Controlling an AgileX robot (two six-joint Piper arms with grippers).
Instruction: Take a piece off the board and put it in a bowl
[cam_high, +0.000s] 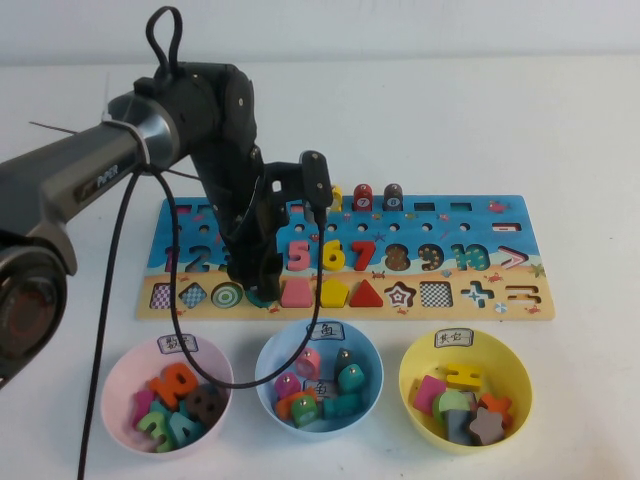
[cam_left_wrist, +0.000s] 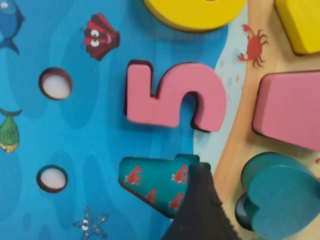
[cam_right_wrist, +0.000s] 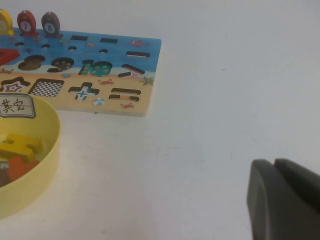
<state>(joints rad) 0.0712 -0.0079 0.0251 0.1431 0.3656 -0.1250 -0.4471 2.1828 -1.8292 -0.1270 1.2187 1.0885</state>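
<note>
White desk, puzzle board (cam_high: 520, 215) at centre | my left gripper (cam_high: 256, 290) low over teal heart piece (cam_left_wrist: 280, 197) tilted partly out of its slot, jaws spread wide, holding nothing, placed to straddle it | right gripper (cam_right_wrist: 282, 200) parked above the desk, jaws pressed together | yellow bowl (cam_high: 512, 375) waits nearer me.

Bright, even light; soft shadows under the bowls (cam_high: 466, 385). The left wrist view is blurred at close range.
</note>
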